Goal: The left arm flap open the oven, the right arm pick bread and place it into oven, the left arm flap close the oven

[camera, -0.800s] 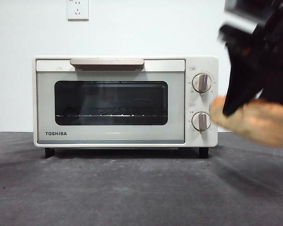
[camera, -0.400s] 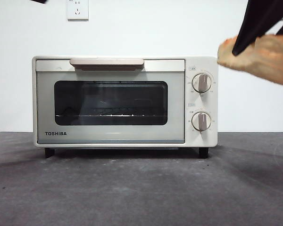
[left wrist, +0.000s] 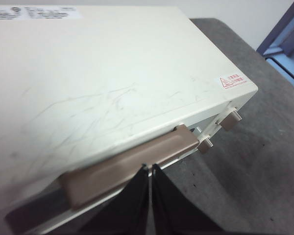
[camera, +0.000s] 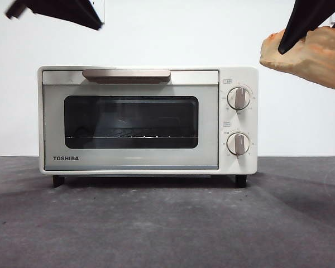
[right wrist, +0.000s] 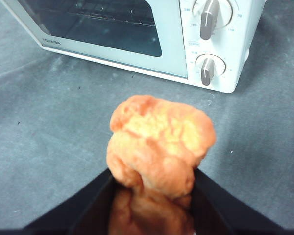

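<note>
Two round knobs [camera: 238, 120] sit one above the other on the right face of the oven [camera: 148, 120], which stands on its short black feet at the centre of the frame on the dark grey desk [camera: 167, 223]. Its glass door is shut, the beige handle [camera: 126, 75] running along the top edge. The bread [camera: 307, 56] hangs in the air at the upper right of the frame, above and to the right of the oven and clear of it. The right gripper [right wrist: 152, 191] has it, the black jaws pinching the loaf from both sides; from that wrist the oven front shows beyond the loaf, well apart. At the upper left of the frame the left gripper [camera: 56, 10] hovers above the oven's top left corner. In its wrist view the left gripper's jaws are pressed together, tips just over the handle [left wrist: 122, 169], though whether they touch it is hard to tell. A white wall socket [camera: 100, 11] peeks out behind it.
</note>
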You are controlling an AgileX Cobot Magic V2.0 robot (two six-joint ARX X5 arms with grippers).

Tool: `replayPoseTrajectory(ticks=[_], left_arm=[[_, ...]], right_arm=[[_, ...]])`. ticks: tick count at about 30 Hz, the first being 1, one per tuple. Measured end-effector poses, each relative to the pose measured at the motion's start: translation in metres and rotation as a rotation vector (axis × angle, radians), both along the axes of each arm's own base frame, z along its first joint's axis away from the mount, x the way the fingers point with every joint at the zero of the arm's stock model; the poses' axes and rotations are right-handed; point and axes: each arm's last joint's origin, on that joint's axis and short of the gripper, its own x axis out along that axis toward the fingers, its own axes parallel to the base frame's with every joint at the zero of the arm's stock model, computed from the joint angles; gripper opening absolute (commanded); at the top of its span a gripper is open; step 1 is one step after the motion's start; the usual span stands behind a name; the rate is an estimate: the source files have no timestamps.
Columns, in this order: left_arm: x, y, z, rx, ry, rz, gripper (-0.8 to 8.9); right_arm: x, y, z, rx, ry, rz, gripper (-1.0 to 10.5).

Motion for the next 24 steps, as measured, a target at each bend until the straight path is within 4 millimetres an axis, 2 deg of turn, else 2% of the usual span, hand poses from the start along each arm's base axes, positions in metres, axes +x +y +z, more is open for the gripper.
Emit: replayPoseTrajectory(ticks=[10, 24], left_arm=[[0.019, -0.022, -0.018, 0.084, -0.027, 0.015, 0.16], [0.031, -0.033, -0.035, 0.143, -0.023, -0.008, 0.16]], right_arm=[[0.0, 0.0, 0.0, 0.0, 0.0, 0.0, 2.0], [0.0, 0.0, 0.0, 0.0, 0.0, 0.0, 2.0]])
